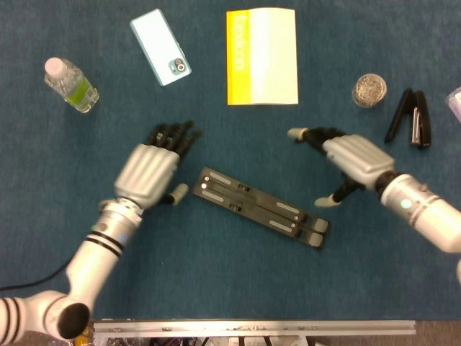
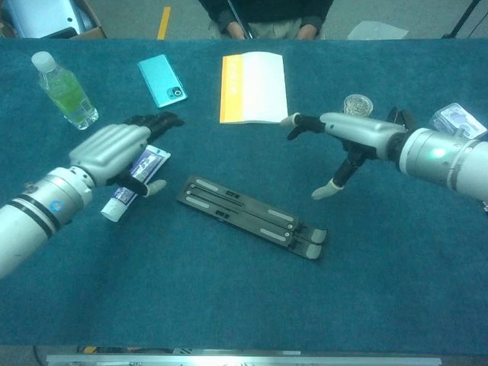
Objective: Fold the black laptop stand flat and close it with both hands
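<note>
While the black laptop stand (image 1: 262, 207) lies folded flat on the blue table (image 1: 216, 281), left hand (image 1: 150, 170) and right hand (image 1: 351, 159) hover on either side, fingers spread, holding nothing

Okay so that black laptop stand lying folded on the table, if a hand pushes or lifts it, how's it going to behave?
The laptop stand lies flat and low, so it would probably slide on the cloth, not tip. Its straight bars look rigid, likely stiff when lifted. Being so thin against the table, its edge may be awkward to get fingers under.

laptop stand (image 1: 262, 207) on table (image 1: 216, 288) — between left hand (image 1: 151, 173), right hand (image 1: 353, 160)
</note>
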`<act>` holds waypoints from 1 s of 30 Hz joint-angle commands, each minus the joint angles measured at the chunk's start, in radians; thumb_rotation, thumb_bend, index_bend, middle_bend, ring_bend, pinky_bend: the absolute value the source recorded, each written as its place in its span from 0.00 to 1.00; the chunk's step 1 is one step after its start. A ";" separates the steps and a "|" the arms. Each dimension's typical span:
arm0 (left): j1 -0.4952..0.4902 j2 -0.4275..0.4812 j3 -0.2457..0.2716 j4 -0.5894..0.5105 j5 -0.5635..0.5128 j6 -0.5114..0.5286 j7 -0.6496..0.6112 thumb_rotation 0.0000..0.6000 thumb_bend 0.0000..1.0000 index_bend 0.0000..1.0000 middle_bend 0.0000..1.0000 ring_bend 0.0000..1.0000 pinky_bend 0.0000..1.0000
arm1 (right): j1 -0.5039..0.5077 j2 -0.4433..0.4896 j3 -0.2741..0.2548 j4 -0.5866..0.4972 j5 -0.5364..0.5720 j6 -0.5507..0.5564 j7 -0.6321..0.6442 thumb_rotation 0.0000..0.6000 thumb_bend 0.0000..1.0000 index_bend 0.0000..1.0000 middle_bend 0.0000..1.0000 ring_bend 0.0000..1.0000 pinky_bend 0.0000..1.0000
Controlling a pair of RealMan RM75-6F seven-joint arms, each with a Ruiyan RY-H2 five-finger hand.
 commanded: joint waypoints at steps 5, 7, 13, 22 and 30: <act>0.063 0.133 -0.032 0.024 0.065 0.083 -0.193 1.00 0.30 0.00 0.00 0.00 0.00 | -0.105 0.069 -0.009 -0.041 0.000 0.190 -0.073 1.00 0.00 0.00 0.15 0.06 0.08; 0.081 0.156 -0.035 0.049 0.076 0.102 -0.237 1.00 0.30 0.00 0.00 0.00 0.00 | -0.135 0.081 -0.019 -0.048 -0.011 0.242 -0.099 1.00 0.00 0.00 0.15 0.06 0.08; 0.148 0.168 -0.042 0.148 0.118 0.228 -0.295 1.00 0.30 0.00 0.00 0.00 0.00 | -0.230 0.103 -0.051 -0.070 -0.066 0.401 -0.185 1.00 0.00 0.00 0.15 0.06 0.08; 0.245 0.229 -0.012 0.193 0.148 0.324 -0.342 1.00 0.29 0.00 0.00 0.00 0.00 | -0.375 0.118 -0.097 -0.087 -0.152 0.600 -0.284 1.00 0.00 0.00 0.15 0.06 0.08; 0.324 0.321 0.039 0.162 0.181 0.360 -0.378 1.00 0.29 0.00 0.00 0.00 0.00 | -0.477 0.142 -0.125 -0.104 -0.214 0.698 -0.322 1.00 0.00 0.00 0.15 0.05 0.08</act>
